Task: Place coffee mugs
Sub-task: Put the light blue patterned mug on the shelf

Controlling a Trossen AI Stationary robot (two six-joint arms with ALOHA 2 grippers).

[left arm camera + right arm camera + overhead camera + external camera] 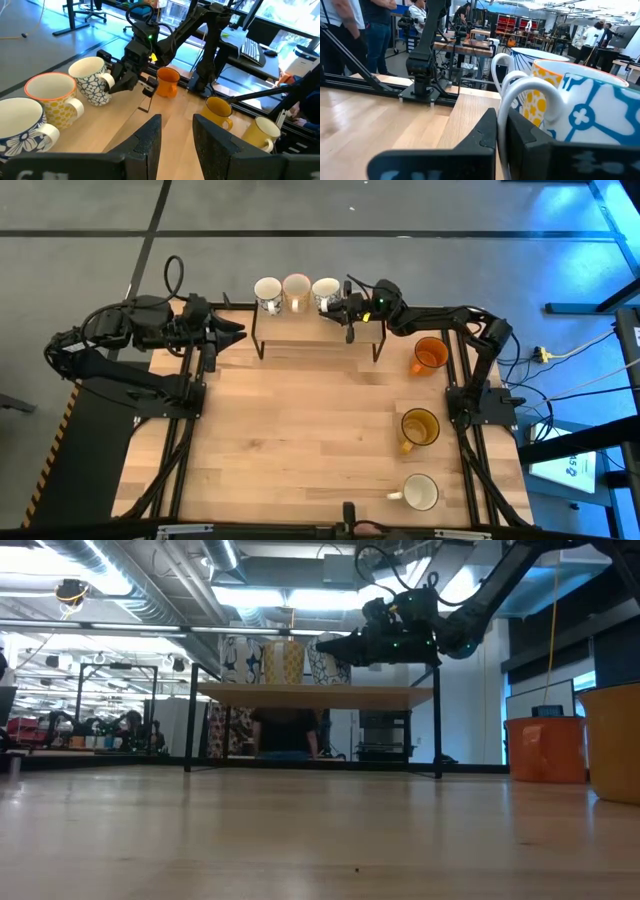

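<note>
Overhead layout, clock directions taken from the centre of the tabletop [300, 440]. A small raised shelf [300, 328] stands at 12 o'clock and carries three patterned coffee mugs in a row: the flower-print mug [267, 292], the yellow-patterned mug [297, 291] touching it, and the blue-patterned mug [326, 293] at the row's 3 o'clock end. The right end effector [334, 304] reaches in from 1 o'clock and sits at the handle of the blue-patterned mug; in the right wrist view its fingers [487, 131] are closed at the white handle [506, 111], though whether they press on it cannot be told for certain. In the low view this end effector [345, 647] hangs level with the mugs above the shelf.

Three more mugs stand on the tabletop along the 3 o'clock edge, well apart from one another: the orange mug [429, 355] farthest back, the amber mug [419, 427] in the middle, and the cream mug [419, 492] nearest 5 o'clock.

The left end effector [232, 333] waits at 10 o'clock, just beside the shelf, its fingers [148, 141] narrowly parted and holding nothing.
</note>
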